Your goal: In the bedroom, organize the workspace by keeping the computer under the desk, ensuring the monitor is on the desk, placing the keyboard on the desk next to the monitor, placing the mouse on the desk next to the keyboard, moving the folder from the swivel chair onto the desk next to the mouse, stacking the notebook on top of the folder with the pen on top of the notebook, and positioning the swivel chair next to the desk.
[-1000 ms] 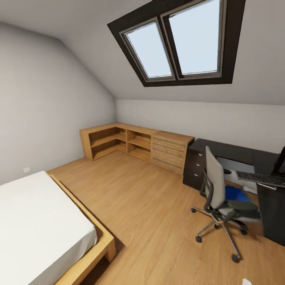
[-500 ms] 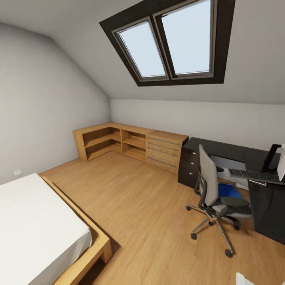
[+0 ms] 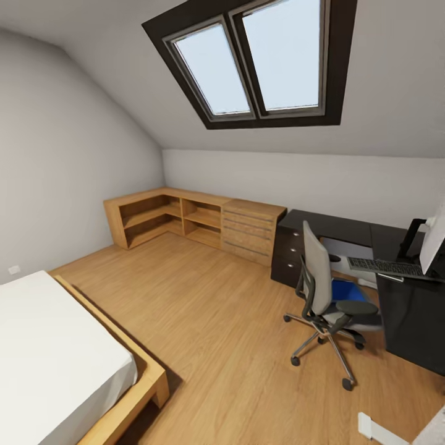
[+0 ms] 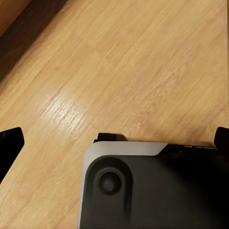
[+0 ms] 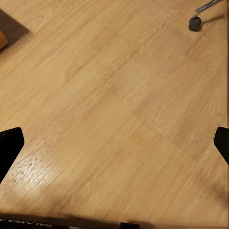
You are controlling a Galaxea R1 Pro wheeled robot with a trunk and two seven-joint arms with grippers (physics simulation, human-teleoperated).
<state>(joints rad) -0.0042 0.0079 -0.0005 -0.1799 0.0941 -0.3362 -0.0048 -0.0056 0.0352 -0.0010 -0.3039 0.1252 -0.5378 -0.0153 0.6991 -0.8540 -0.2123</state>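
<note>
Wood-plank flooring [image 3: 222,321] runs across an attic bedroom under a sloped ceiling with one dark-framed skylight [image 3: 253,62] of two panes. Compared with a second ago, the whole scene has slid leftward because the camera turned right; the furniture itself has not moved, and more of the desk end now shows. One glossy black desk [image 3: 346,230] stands against the far wall at right, with the slim black keyboard [image 3: 384,267] lying on it and the pale back of the monitor [image 3: 434,240] at the picture's edge. One grey swivel chair [image 3: 321,290] on a chrome wheeled base stands just before the desk, the bright blue folder [image 3: 347,289] flat on its seat. One low light-wood cabinet [image 3: 191,222] fills the far corner; one white bed [image 3: 55,352] sits at lower left. Each wrist view shows floor between widely parted black fingertips [image 4: 9,143] [image 5: 9,143], so both pincers are spread apart and hold nothing.
</note>
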